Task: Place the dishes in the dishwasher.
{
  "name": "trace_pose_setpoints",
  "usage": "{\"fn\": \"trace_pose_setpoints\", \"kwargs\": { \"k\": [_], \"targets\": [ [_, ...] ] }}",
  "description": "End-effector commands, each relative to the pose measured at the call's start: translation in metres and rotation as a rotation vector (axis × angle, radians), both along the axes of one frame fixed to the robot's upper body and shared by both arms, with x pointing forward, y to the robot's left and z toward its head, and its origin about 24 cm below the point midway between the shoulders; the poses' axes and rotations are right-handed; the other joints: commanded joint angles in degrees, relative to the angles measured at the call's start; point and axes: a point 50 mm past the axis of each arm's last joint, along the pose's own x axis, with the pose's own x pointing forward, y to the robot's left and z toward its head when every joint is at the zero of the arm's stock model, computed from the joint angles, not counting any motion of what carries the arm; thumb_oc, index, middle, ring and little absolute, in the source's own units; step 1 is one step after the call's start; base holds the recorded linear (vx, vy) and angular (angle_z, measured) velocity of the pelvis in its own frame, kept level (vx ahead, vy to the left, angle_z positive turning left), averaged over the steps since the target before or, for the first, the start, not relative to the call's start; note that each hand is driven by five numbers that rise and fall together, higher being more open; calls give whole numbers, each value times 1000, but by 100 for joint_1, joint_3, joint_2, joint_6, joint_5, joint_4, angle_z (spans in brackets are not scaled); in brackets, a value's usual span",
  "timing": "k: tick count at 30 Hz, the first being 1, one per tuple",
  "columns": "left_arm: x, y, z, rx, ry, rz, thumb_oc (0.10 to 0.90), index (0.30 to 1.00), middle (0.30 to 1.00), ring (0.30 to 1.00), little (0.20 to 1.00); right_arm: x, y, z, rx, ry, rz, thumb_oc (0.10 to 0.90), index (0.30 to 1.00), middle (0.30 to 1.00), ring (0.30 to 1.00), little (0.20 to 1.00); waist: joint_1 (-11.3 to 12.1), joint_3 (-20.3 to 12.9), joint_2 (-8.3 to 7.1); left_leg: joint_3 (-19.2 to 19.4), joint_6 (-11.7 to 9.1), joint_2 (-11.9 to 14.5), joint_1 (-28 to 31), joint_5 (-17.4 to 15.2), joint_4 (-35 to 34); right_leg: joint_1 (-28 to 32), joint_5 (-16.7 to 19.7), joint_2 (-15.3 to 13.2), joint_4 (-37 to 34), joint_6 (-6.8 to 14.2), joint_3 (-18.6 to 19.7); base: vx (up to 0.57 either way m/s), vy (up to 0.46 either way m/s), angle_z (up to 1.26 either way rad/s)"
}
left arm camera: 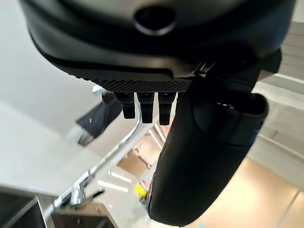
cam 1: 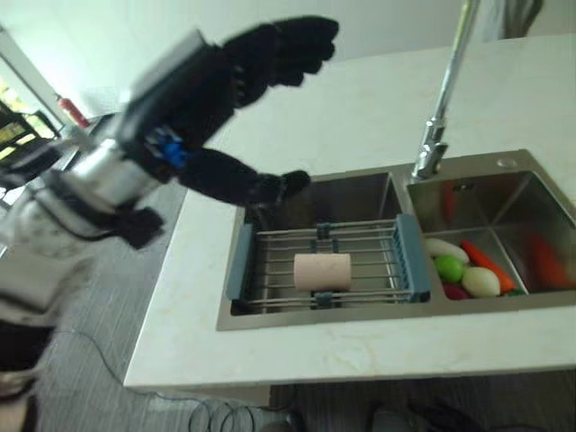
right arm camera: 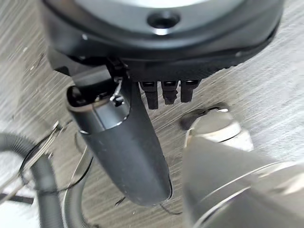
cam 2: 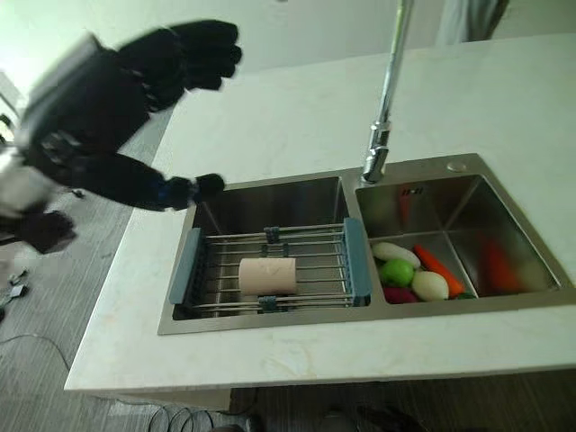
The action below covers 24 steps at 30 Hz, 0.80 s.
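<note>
Hovering with fingers spread loosely and thumb held apart from them, the left hand grips nothing; it sits high over the counter, above the far left corner of the sink. Its wrist view shows the same relaxed, straight fingers with the faucet beyond them. The right hand hangs low over the floor, thumb straight, fingers extended and empty.

The cup lies on its side on the rack spanning the sink's left basin, long axis running left to right along the rack's bars. From the left fingers it lies nearer the robot and lower, slightly to the right. The left hand is clearly the nearer one, so it looks best placed to drop down onto the cup. Vegetables lie in the right basin, past the faucet. No dishwasher can be made out.
</note>
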Motion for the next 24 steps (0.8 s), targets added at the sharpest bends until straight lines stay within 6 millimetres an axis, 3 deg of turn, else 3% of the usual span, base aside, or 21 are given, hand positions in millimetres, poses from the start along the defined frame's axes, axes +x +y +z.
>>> {"fn": "trace_pose_setpoints", "kwargs": {
  "k": [1, 4, 9, 16, 24],
  "targets": [
    [9, 27, 33, -13, -92, 148, 800, 900, 900, 900, 900, -6, -8, 2, 1, -10, -48, 800, 900, 900, 900, 900, 2, 7, -51, -232, 18, -40, -334, -817, 647, 531, -387, -439, -331, 583, -246, 51, -21, -28],
    [26, 7, 12, 95, -4, 132, 800, 900, 900, 900, 900, -12, -4, 0, 9, -6, -49, 800, 900, 900, 900, 900, -205, 36, -80, -115, 51, -32, -269, -870, 647, 492, -341, -408, -331, 602, -96, 35, -15, -13],
    [44, -8, -15, 274, 72, 166, 800, 900, 900, 900, 900, -17, -1, -2, 16, -5, -59, 800, 900, 900, 900, 900, -402, 74, -104, -11, 102, -40, -210, -938, 647, 436, -288, -373, -331, 620, 79, 26, -20, -19],
    [56, -8, -43, 457, 177, 204, 800, 900, 900, 900, 900, -16, -1, -1, 11, -50, -76, 800, 900, 900, 900, 900, -609, 172, -52, 79, 166, -90, -230, -985, 647, 283, -210, -376, -331, 647, 300, 16, 6, -9],
    [58, -8, -52, 598, 189, 246, 800, 900, 900, 900, 900, -12, -1, 1, 5, -89, -68, 800, 900, 900, 900, 900, -692, 243, 10, 111, 206, -137, -287, -1011, 647, 159, -167, -417, -331, 678, 369, 3, 10, -4]
  ]
}}
